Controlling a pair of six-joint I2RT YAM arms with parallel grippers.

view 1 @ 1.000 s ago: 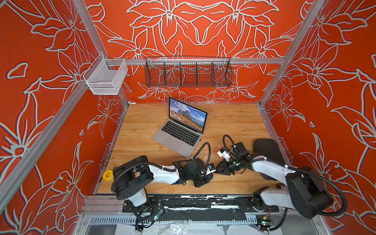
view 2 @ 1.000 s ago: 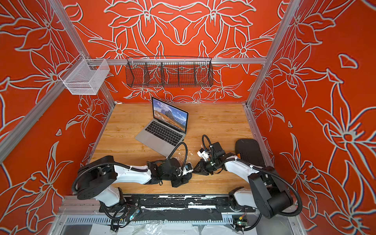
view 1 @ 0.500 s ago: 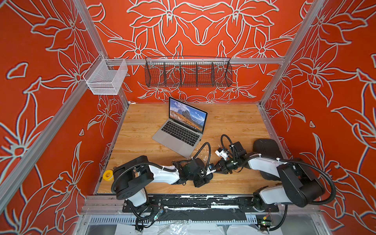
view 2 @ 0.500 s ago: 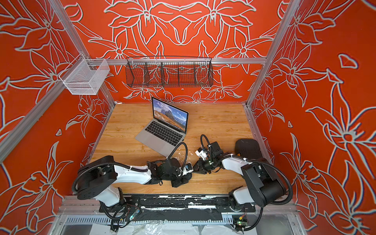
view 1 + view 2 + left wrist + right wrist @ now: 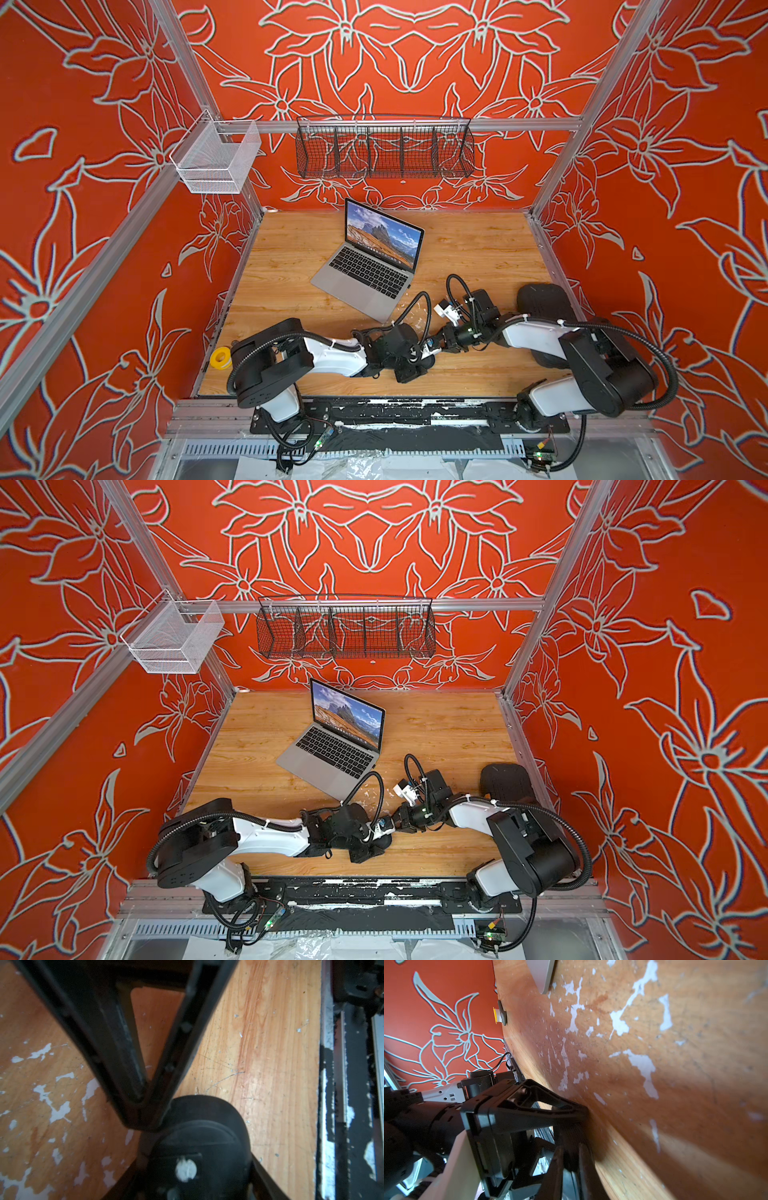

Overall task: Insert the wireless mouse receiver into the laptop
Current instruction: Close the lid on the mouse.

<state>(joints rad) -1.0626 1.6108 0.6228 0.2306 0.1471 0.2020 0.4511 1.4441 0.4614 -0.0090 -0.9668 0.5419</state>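
Left claw point(image 5: 415, 366): clamped on the black mouse point(image 5: 207, 1126), a finger on each side, low over the wooden table point(image 5: 478, 249).
Right claw point(image 5: 143, 1112): finger tips together and touching the edge of the mouse. It faces the left claw tip to tip.
Mouse: the left wrist view shows a recessed panel and a round white spot on the side facing the camera. It sits right at the right claw's tips.
Mouse receiver: too small and dark to make out. I cannot tell whether it is between the right claw's tips or in the mouse.
Laptop point(image 5: 368, 274): open with the screen lit, flat on the table beyond both claws toward the back wall. Its nearest corner is close to the left claw, not touching.
Black cover piece point(image 5: 544, 301): on the table behind the right claw, beside that arm and well apart from the tips.
Yellow tape roll point(image 5: 220, 357): at the table's edge, far behind the left claw, near that arm's base.
Baskets: a black wire basket point(image 5: 384, 149) and a white mesh basket point(image 5: 216, 160) hang on the rail, well beyond the laptop.
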